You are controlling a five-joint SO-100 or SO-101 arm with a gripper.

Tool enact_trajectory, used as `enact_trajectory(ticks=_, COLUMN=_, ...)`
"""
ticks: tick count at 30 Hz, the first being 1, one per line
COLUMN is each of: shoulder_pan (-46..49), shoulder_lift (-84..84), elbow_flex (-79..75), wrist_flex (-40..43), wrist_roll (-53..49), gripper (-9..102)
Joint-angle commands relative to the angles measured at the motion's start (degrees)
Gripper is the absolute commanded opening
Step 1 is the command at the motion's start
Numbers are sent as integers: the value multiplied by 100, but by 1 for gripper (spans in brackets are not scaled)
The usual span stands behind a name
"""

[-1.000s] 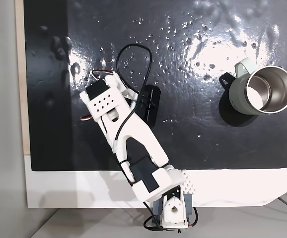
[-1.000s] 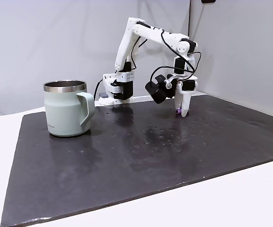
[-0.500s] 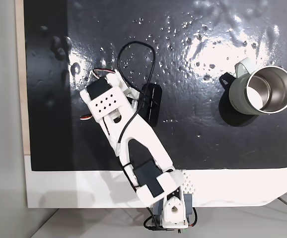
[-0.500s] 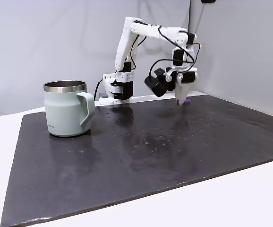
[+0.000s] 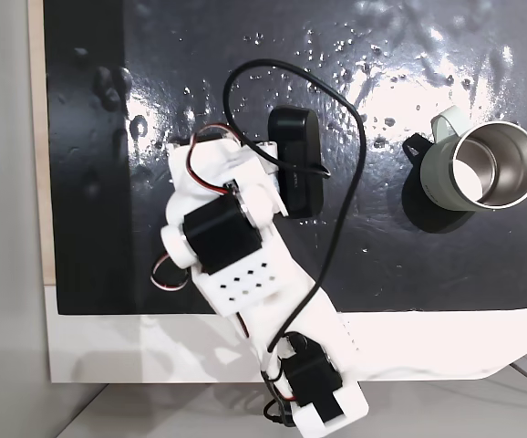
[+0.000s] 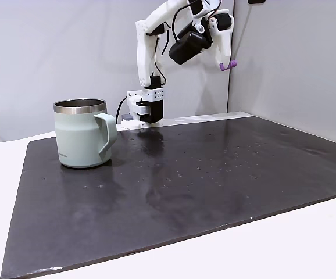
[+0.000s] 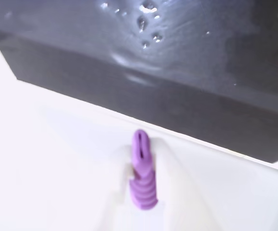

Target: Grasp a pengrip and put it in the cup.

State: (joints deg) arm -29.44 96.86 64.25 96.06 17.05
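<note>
The tool point(image 6: 226, 63) hung high above the counter, its white fingers point(image 6: 221, 40) pointing down and pinched on the pengrip point(image 6: 232, 65), which stuck out as a small purple stub at their tip in the side-on fixed view. The wrist view showed the pengrip point(image 7: 143, 176) close up: a soft-looking, light-purple ribbed cylinder with a slit-like opening at its far end, pressed between pale, blurred white finger surfaces. A black block point(image 6: 186, 46) sat beside the fingers, with black cable looping round the white plastic arm point(image 6: 147, 35).

From above, in the other fixed view, the arm point(image 5: 236, 265) stretched up from the lower edge across the mat, its perforated white shell and black motor housing facing the camera, the black block point(image 5: 297, 160) at its far end; the pengrip and fingertips were hidden beneath.

The cup point(image 6: 82, 133) stood upright well to the left of the arm in the side-on view, a round mug with a pale grey-green wall, steel rim and a handle turned toward the arm. From above, the cup point(image 5: 478, 169) showed a shiny steel inside and sat near the right edge of the mat.

The counter point(image 6: 307, 244) was white, covered by a large black glossy mat point(image 6: 203, 186) speckled with small bright marks. Plain grey-white walls point(image 6: 52, 52) stood behind.
</note>
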Motion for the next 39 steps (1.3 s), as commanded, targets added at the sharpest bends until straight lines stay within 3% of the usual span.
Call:
enact_trajectory(ticks=1, shoulder_pan=396, shoulder_lift=475, elbow_flex=18, wrist_flex=44, wrist_roll=-185, gripper=0)
enact_trajectory(ticks=13, shoulder_pan=3551, shoulder_lift=905, elbow_flex=255, wrist_flex=-18, wrist_roll=-1529, gripper=0)
enact_trajectory(ticks=21, shoulder_pan=5273, shoulder_lift=431, elbow_flex=-686, wrist_flex=-316, wrist_roll=-2057, gripper=0)
enact_trajectory(ticks=31, shoulder_pan=6688, shoulder_lift=-185, elbow_flex=-1301, wrist_flex=-1450, wrist_roll=-1837, gripper=0)
enact_trajectory(ticks=39, shoulder_pan=7198, shoulder_lift=-650, elbow_flex=-1257, wrist_flex=-1503, wrist_roll=-1661, gripper=0)
